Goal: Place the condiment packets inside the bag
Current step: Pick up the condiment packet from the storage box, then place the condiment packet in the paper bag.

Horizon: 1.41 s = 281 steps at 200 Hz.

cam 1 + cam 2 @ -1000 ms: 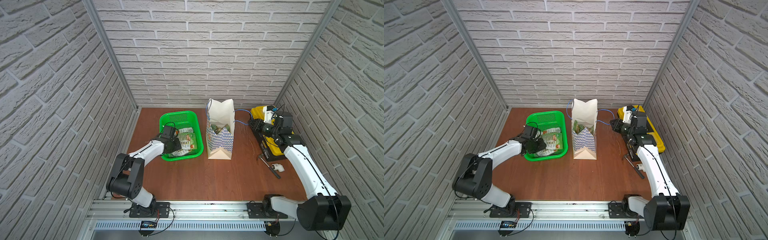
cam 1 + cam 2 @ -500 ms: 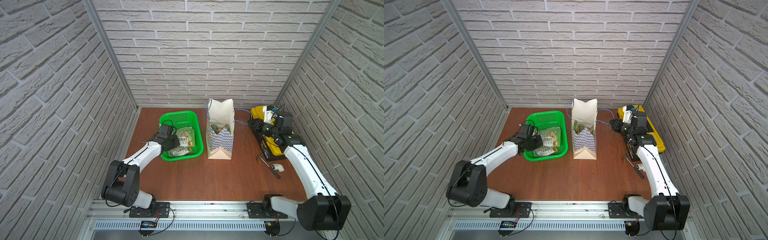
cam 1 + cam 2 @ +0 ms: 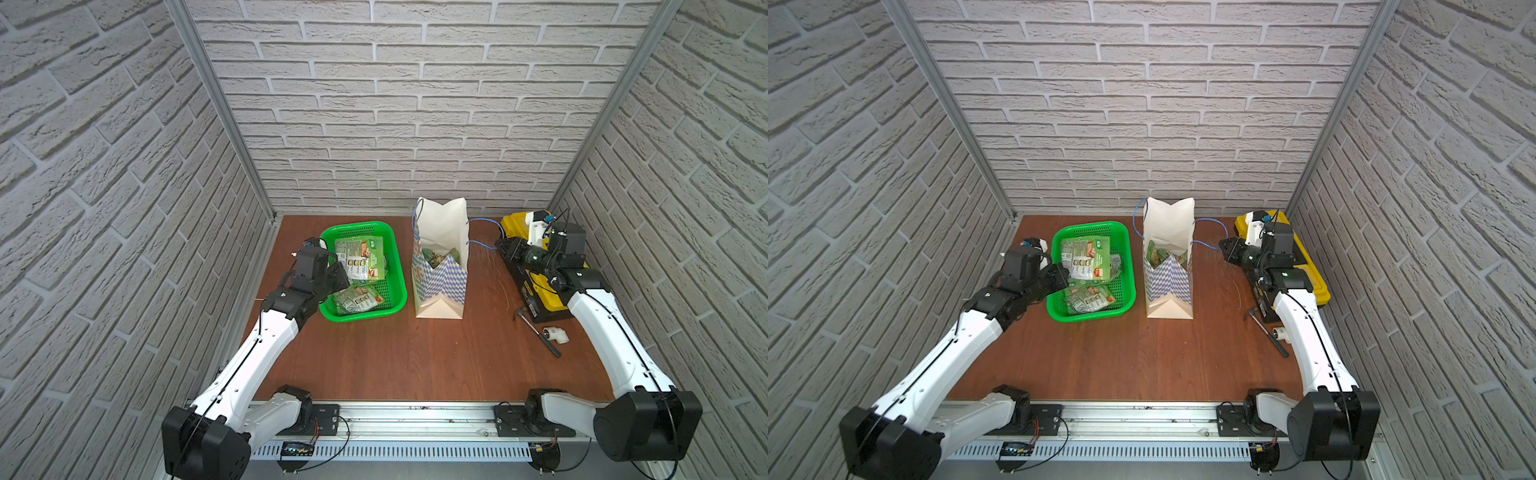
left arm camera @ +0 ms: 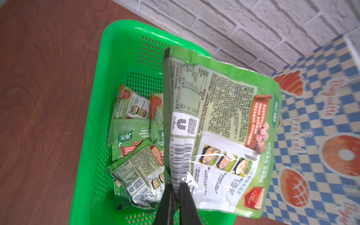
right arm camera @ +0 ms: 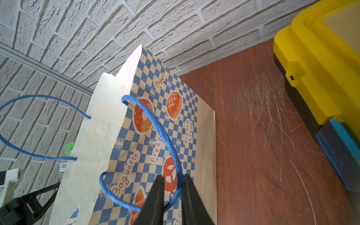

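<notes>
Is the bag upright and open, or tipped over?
Upright and open: the bag stands on its base, mouth gaping, with condiment packets visible inside.

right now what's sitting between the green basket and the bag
Nothing: only a bare strip of the table separates the basket from the bag, as both top views show.

Colours on my table (image 3: pixel 415 361), which is reddish-brown woodgrain: basket (image 4: pixel 87 155) bright green, packets (image 4: pixel 132 134) green with white and orange-red print. Bag (image 5: pixel 155 126) is blue-and-white checks with orange bread drawings and blue cord handles (image 5: pixel 128 99). Toolbox (image 5: pixel 315 58) is yellow.
</notes>
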Each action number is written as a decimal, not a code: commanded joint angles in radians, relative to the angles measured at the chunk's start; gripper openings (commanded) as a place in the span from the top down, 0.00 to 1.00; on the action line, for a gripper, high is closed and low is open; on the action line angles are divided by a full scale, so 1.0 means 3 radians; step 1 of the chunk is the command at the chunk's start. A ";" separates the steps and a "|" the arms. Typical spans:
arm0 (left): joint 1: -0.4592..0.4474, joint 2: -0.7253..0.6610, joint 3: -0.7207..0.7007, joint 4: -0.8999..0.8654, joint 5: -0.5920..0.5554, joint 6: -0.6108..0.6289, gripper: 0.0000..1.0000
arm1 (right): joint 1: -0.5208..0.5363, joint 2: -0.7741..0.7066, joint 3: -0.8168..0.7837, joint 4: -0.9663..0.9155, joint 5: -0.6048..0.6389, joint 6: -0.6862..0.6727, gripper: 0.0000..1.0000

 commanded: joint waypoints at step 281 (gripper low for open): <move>-0.1629 0.2670 0.3788 -0.1117 -0.1564 0.0923 0.48 | -0.0017 -0.0061 -0.0031 0.0113 -0.0079 -0.0005 0.79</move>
